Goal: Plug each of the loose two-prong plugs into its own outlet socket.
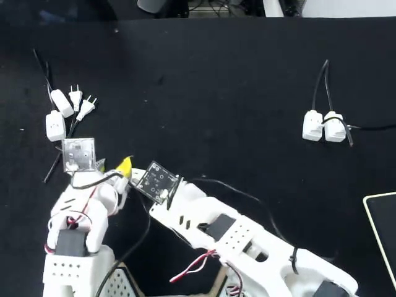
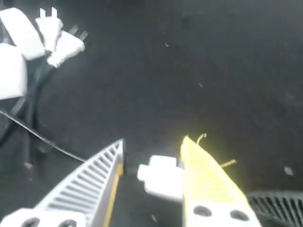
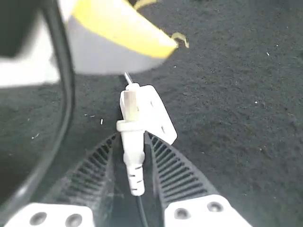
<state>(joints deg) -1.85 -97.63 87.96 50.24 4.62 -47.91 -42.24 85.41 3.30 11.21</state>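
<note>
Lying far left on the black table [image 1: 216, 86], two loose white two-prong plugs [image 1: 86, 108] look light, rigid, cord-stiff; best pinched on the moulded body. Left tool [image 2: 153, 142] gapes around a small white socket block [image 2: 161, 178]; right tool [image 3: 132, 142] clamps another white plug [image 3: 131, 161] by its body.

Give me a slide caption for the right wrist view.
Right gripper holds a white plug beside a white socket, under the other arm's yellow finger.
</note>
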